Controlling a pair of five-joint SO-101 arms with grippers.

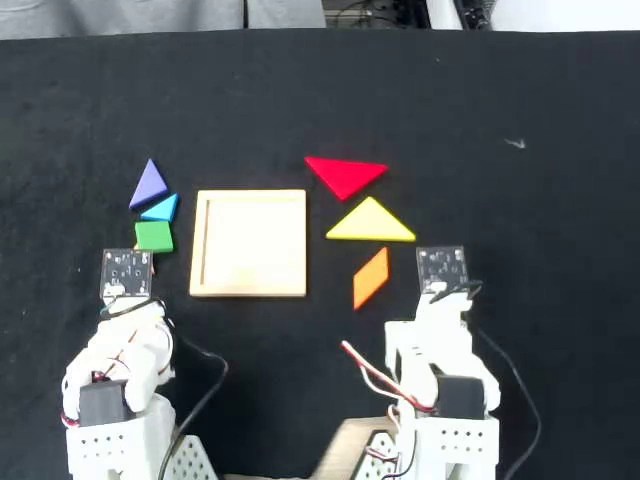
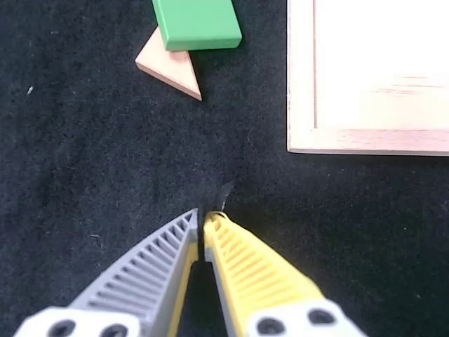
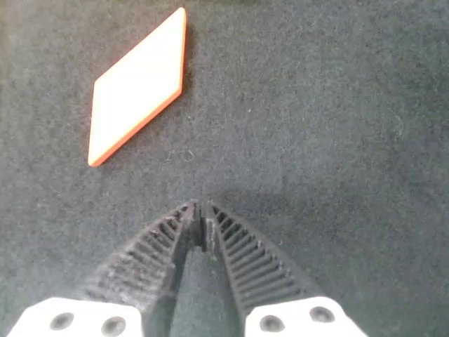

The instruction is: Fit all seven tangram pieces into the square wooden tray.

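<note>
Lying flat on the bench [image 1: 520, 200] right of the empty wooden tray [image 1: 248, 290], the orange parallelogram [image 3: 138, 84] is judged thin, light and stiff; it should be pinched across its long edges. The right hand [image 3: 201, 210] and the left hand [image 2: 203, 221] are closed on nothing.

Tabletop [image 2: 105, 161]: black cloth, matt, fuzzy like felt. Tray [image 2: 300, 84]: pale bare wood, smooth, matt. Green piece [image 2: 198, 22]: smooth painted face, slight sheen. Pale triangle [image 2: 172, 67]: raw wood look. Orange piece [image 3: 137, 88]: smooth, faint gloss. My left gripper [image 2: 202, 219] and right gripper [image 3: 202, 210]: ribbed matt plastic.
</note>
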